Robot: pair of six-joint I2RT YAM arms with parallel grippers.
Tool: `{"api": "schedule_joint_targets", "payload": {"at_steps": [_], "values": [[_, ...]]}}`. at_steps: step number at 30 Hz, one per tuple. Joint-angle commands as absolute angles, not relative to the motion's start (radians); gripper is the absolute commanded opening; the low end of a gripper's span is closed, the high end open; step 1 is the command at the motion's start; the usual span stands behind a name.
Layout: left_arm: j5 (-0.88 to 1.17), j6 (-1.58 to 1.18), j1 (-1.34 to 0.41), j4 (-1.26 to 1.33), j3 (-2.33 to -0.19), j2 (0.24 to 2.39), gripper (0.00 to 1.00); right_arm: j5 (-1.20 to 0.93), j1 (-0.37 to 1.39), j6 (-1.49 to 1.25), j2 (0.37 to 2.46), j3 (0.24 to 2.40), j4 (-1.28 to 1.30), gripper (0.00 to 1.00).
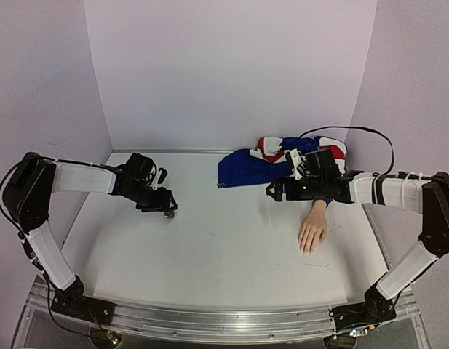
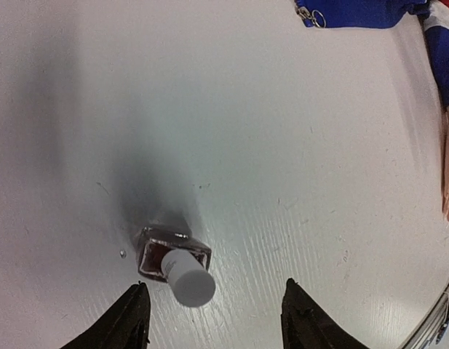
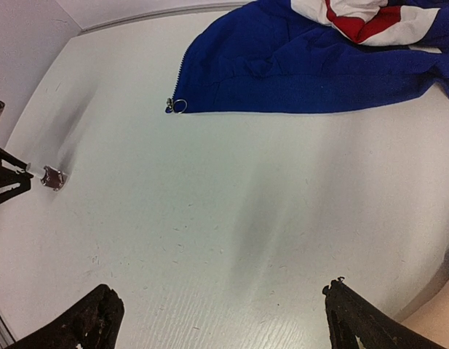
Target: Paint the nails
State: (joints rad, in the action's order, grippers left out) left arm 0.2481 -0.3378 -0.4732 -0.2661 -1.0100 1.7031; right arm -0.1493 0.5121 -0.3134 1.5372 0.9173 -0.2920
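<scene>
A pale mannequin hand [image 1: 312,231] lies palm down at the right of the table, its wrist running under my right arm. Its nails at the fingertips [image 1: 306,249] are too small to make out. A small dark nail-polish bottle [image 2: 173,263] with a white cap stands on the table at the left. My left gripper [image 2: 215,289] hangs over it, open, with the cap close to the left finger and free of both. My right gripper [image 1: 271,191] is open above bare table, left of the hand's wrist, holding nothing.
A blue jacket with red and white parts [image 1: 253,166] is bunched at the back right, its zipper pull [image 3: 178,105] on the table. A black cable [image 1: 355,131] loops above my right arm. Pale walls close in the left, back and right sides.
</scene>
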Motion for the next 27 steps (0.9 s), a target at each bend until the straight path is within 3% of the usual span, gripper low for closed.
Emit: {"api": "schedule_joint_targets", "payload": {"at_steps": [1, 8, 17, 27], "values": [[0.124, -0.268, -0.503, -0.323, -1.115, 1.755, 0.59, -0.146, 0.521, -0.324, 1.513, 0.942, -0.316, 0.98], [-0.043, -0.223, -0.559, -0.404, -1.204, 1.821, 0.42, -0.145, 0.523, -0.328, 1.521, 0.942, -0.318, 0.98], [-0.110, -0.216, -0.601, -0.444, -1.226, 1.832, 0.18, -0.145, 0.531, -0.333, 1.537, 0.948, -0.321, 0.98], [-0.102, -0.244, -0.833, -0.501, -1.298, 1.816, 0.12, -0.109, 0.533, -0.330, 1.526, 0.935, -0.319, 0.98]]}}
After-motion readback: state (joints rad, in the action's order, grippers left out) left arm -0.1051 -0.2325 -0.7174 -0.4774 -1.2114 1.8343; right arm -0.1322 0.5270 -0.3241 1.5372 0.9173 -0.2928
